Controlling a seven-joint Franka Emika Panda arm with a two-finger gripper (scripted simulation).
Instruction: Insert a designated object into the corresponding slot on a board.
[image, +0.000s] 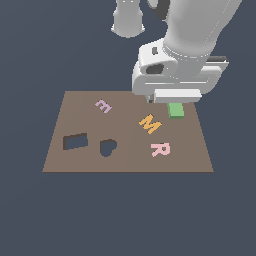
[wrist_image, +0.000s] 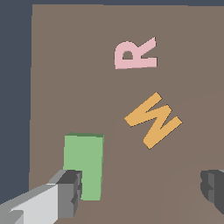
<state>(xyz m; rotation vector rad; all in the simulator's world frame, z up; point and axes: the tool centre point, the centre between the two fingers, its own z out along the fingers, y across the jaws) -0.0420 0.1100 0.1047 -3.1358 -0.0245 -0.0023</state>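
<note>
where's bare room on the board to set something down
Free: the board strip nearest the camera, below the slot and heart cutout, and the patch between E and M. Crowded: around the green block under the pincer.

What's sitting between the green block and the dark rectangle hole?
In the exterior view, the orange M and the heart-shaped hole lie between the green block and the rectangle hole.

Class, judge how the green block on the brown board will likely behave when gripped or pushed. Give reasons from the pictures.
The green block looks rigid, with straight edges, so it should hold its shape. It lies flat and low on the board, so it would probably slide, not roll or tip. Its thinness may leave the hand little to grip.
</note>
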